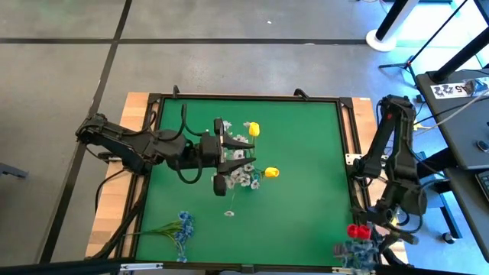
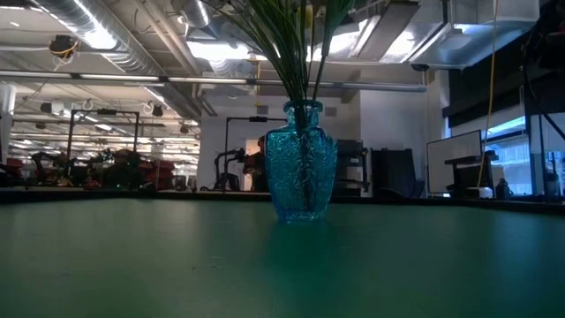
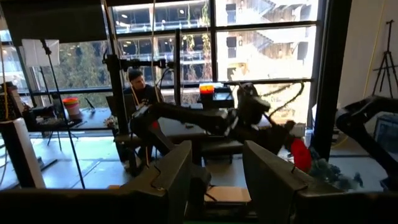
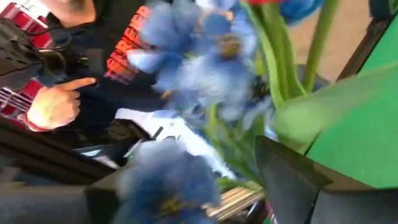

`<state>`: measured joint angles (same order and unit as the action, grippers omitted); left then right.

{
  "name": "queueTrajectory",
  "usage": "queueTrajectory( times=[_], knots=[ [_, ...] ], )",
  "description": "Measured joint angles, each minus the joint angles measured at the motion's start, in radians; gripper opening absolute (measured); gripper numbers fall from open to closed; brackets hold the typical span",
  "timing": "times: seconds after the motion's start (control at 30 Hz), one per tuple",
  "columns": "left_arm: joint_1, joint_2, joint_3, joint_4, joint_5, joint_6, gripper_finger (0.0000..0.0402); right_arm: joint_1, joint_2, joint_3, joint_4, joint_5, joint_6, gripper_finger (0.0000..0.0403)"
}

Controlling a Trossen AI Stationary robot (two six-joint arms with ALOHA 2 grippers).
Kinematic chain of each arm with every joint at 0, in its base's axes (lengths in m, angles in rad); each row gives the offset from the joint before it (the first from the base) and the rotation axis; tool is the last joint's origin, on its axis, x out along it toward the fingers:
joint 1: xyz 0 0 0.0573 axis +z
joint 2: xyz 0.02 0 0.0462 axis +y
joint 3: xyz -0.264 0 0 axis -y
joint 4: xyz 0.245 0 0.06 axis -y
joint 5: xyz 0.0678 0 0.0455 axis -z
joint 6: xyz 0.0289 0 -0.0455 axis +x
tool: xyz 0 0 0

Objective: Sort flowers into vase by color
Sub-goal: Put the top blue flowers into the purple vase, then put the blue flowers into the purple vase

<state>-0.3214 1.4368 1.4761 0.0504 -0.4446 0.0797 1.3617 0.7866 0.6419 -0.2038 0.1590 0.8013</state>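
A blue glass vase (image 2: pixel 300 168) stands mid-table with several green stems (image 2: pixel 291 53) in it. From above, white blossoms (image 1: pixel 243 172) and two yellow buds (image 1: pixel 254 129) show over it. My left gripper (image 1: pixel 229 159) is open, level, over the white flower heads and above the low view's frame; its fingers (image 3: pixel 174 177) have nothing between them. A blue sprig (image 1: pixel 177 228) lies flat near the near left corner. My right gripper (image 1: pixel 374 233) is at the near right corner beside a red bud (image 1: pixel 355 231) and blue blossoms (image 1: pixel 359 252), which crowd its wrist view (image 4: pixel 199 74).
One white blossom (image 1: pixel 228 213) reaches out from the vase's bunch on a thin stem. A person's pointing hand (image 4: pixel 56 106) shows beyond the near right corner. Another person (image 3: pixel 138 87) sits far off in the room. A desk (image 1: pixel 466 99) stands right of the table.
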Motion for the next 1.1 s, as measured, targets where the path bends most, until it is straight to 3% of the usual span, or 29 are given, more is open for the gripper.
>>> queueTrajectory(
  times=[0.27, 0.4, 0.63, 0.8, 0.9, 1.1],
  knots=[
    [-0.001, 0.000, 0.000, -0.054, 0.000, -0.026, 0.0139, -0.001, -0.004, 0.103, -0.098, -0.102, 0.184, 0.0221],
    [-0.002, 0.001, 0.000, -0.091, 0.000, -0.028, 0.0139, 0.000, -0.010, 0.149, -0.147, -0.098, 0.188, 0.0221],
    [-0.093, 0.051, -0.001, -0.092, -0.011, 0.019, 0.0122, -0.001, -0.025, 0.281, -0.387, 0.055, 0.147, 0.0221],
    [-0.209, 0.044, 0.000, -0.158, -0.090, 0.008, 0.0100, -0.001, -0.037, 0.417, -0.534, 0.282, 0.102, 0.0221],
    [-0.288, 0.027, 0.000, -0.338, -0.100, -0.186, 0.0091, -0.001, -0.038, 0.490, -0.583, 0.458, 0.029, 0.0221],
    [-0.440, 0.019, 0.000, -0.772, -0.027, -0.864, 0.0080, -0.001, -0.040, 0.557, -0.615, 0.703, -0.186, 0.0221]
  ],
)
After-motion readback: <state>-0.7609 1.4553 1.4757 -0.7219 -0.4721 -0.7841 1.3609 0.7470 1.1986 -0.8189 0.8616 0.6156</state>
